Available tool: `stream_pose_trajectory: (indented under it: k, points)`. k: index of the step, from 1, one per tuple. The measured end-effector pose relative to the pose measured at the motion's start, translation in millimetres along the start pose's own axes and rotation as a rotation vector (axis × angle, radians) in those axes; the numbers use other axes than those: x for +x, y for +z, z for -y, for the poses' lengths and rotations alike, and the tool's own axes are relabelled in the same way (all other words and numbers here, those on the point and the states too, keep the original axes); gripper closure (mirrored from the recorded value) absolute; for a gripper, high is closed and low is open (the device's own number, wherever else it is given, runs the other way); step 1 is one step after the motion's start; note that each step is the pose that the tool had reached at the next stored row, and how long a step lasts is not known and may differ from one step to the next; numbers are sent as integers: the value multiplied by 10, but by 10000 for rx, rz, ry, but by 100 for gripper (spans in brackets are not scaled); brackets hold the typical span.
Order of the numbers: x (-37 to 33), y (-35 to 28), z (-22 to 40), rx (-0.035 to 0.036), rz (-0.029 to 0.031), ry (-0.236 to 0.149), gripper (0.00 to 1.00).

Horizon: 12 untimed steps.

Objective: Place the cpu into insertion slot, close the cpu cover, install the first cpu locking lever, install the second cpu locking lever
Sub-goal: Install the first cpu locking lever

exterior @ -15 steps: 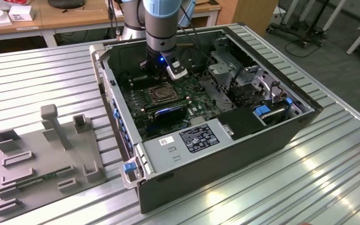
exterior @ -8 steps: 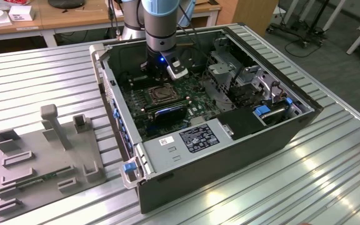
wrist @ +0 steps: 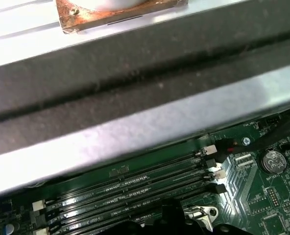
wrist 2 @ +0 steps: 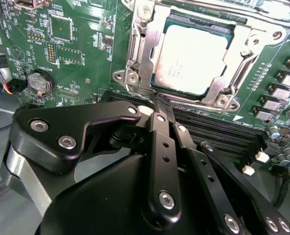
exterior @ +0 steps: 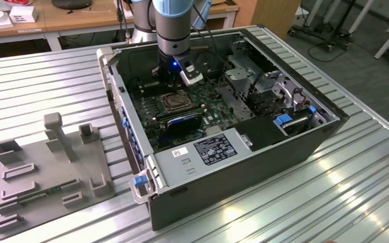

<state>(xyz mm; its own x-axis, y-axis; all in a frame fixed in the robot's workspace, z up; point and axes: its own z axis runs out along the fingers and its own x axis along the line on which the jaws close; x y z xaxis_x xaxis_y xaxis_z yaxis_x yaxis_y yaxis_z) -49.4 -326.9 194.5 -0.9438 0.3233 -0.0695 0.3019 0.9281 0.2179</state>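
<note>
The cpu (wrist 2: 191, 56) lies flat in the insertion slot (exterior: 174, 104) on the green board inside the open computer case. The cpu cover (wrist 2: 147, 49) lies down over it, its silvery frame around the chip's edges. Thin wire levers (wrist 2: 244, 66) run along the socket's sides. My gripper (wrist 2: 160, 105) hangs just beside the socket's edge nearest the memory slots (wrist 2: 218, 132), black fingers (wrist 2: 157, 132) drawn together with nothing between them. In the exterior view the gripper (exterior: 172, 85) reaches down into the case just behind the socket.
The case wall (wrist: 135, 98) stands close beside the memory slots (wrist: 135, 186). A coin battery (wrist 2: 41, 82) sits on the board. A drive cage (exterior: 248, 76) fills the case's side at the exterior view's right. A grey fixture plate (exterior: 46, 172) lies on the slatted table.
</note>
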Motion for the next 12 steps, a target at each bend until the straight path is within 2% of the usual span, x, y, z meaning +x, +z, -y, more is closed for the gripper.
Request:
stream_pose_trajectory:
  k: [12]
  points:
    - [14, 9, -40, -2, -1, 0, 89]
